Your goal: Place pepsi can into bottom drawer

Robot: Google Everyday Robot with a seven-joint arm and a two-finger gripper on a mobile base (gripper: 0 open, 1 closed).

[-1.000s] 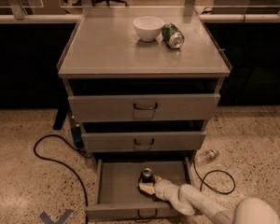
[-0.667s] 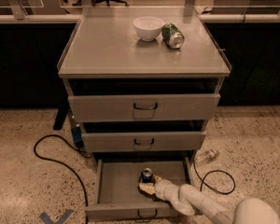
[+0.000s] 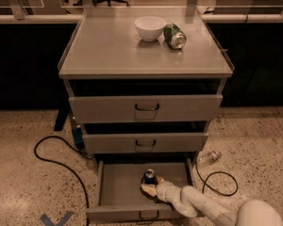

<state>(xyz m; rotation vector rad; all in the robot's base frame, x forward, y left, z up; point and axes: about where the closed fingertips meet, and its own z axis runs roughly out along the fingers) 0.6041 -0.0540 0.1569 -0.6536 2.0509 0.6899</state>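
Observation:
The pepsi can is a small dark blue can with a silver top. It stands upright inside the bottom drawer, which is pulled open below the two upper grey drawers. My gripper reaches into the drawer from the lower right on a white arm. It sits right at the can's base, touching or almost touching it.
A white bowl and a green can lying on its side rest on the cabinet top. A black cable loops on the floor at left. A clear bottle and another cable lie at right.

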